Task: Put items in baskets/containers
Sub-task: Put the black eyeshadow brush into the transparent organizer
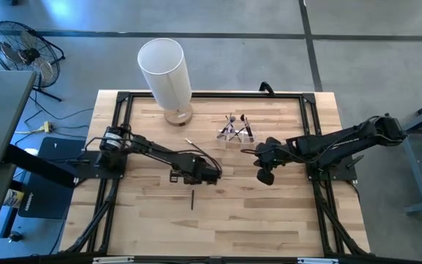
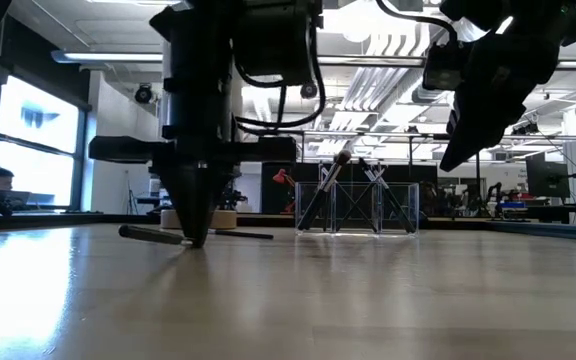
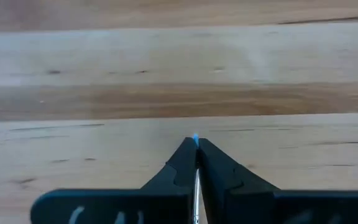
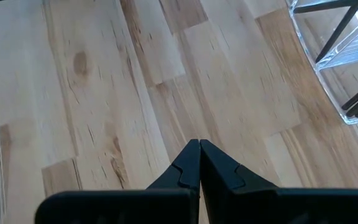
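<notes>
lying loose on the table [image 1: 269, 220], a brush [image 1: 193, 199] sits near the left gripper [image 1: 212, 176].
that gripper's fingers are pressed together, tips at the wood; whether they pinch anything is unclear. more brushes [image 1: 233, 128] stand in the clear holder [image 1: 236, 137]; right gripper [image 1: 265, 177], closed and empty, hangs nearby.

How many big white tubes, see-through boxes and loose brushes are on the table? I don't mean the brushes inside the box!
Tall white cylinder with wooden base: 1
Small clear plastic holder: 1
Thin dark brushes lying loose on the wooden table: 2
Total: 4
</notes>
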Available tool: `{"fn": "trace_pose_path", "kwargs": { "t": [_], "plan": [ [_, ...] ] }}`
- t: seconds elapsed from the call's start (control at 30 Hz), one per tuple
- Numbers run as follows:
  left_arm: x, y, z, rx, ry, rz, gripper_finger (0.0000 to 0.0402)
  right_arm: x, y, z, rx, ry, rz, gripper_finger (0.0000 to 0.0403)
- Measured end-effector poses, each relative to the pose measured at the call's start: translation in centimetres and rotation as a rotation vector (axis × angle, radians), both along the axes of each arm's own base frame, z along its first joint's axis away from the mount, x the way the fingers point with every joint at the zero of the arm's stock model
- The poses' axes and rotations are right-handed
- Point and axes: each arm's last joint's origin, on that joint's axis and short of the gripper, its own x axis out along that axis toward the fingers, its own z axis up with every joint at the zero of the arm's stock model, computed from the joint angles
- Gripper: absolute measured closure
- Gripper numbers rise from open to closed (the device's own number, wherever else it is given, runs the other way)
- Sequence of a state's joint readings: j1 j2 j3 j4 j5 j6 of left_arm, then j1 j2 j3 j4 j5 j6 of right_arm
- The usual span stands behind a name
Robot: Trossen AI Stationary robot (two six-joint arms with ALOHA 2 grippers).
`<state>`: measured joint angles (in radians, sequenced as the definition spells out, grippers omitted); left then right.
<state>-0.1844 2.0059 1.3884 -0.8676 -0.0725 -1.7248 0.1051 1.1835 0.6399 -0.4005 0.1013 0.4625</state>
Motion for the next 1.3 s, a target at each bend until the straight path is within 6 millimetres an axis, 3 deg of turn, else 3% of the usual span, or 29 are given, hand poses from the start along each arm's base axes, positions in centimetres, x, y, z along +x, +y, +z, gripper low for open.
{"fn": "trace_pose_path", "kwargs": {
  "t": [0.53,0.7,1.0,1.3],
  "plan": [
    [2.2,-1.0,5.5,0.448,-0.197,0.016,0.0401,-0.7,-0.1,-0.5,-0.015,0.086,0.017,0.0402],
    [3.1,-0.5,8.1,0.643,-0.252,-0.097,0.0402,-1.0,-0.1,-0.6,-0.004,0.122,-0.01,0.0402],
    [7.1,5.3,13.0,0.807,-0.502,-0.381,0.0401,-1.1,-0.2,-0.7,0.006,0.128,-0.101,0.0402],
    [8.2,13.4,14.2,0.804,-0.659,-0.596,0.0401,-1.6,0.8,-0.7,-0.018,0.108,-0.277,0.0402]
  ]
}}
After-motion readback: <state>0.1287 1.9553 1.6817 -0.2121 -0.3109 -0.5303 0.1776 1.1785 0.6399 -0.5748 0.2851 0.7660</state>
